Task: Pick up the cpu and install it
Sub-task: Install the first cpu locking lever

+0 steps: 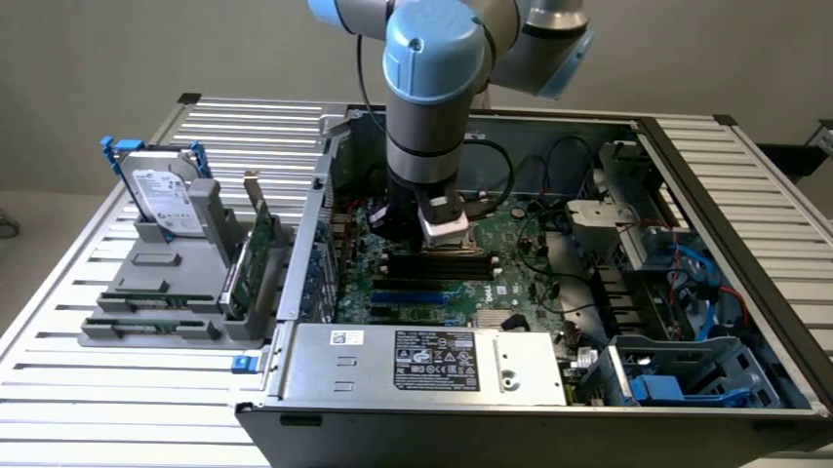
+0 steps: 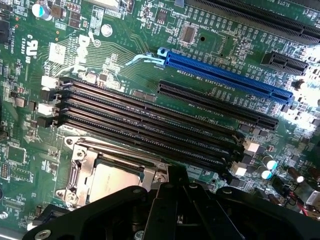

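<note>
Now | cpu (image 2: pixel 111 182) flat in socket (image 2: pixel 80 165) | end effector (image 2: pixel 172 200) closed above

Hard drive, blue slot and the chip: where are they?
hard drive (image 1: pixel 159 200), exterior view, labelled face
blue slot (image 2: pixel 225 76), wrist view, middle of its length
chip (image 2: pixel 112 181), wrist view, silvery top inside the socket frame

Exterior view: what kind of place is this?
Probably a robotics test bench for computer assembly: an opened desktop computer case on a slatted metal table, a robot arm over the motherboard, and a parts holder.

Even, diffuse overhead light; soft shadows inside the computer case (image 1: pixel 677 390). Glare washes out one edge of the motherboard (image 2: pixel 307 107); foreground housing blurs.
</note>
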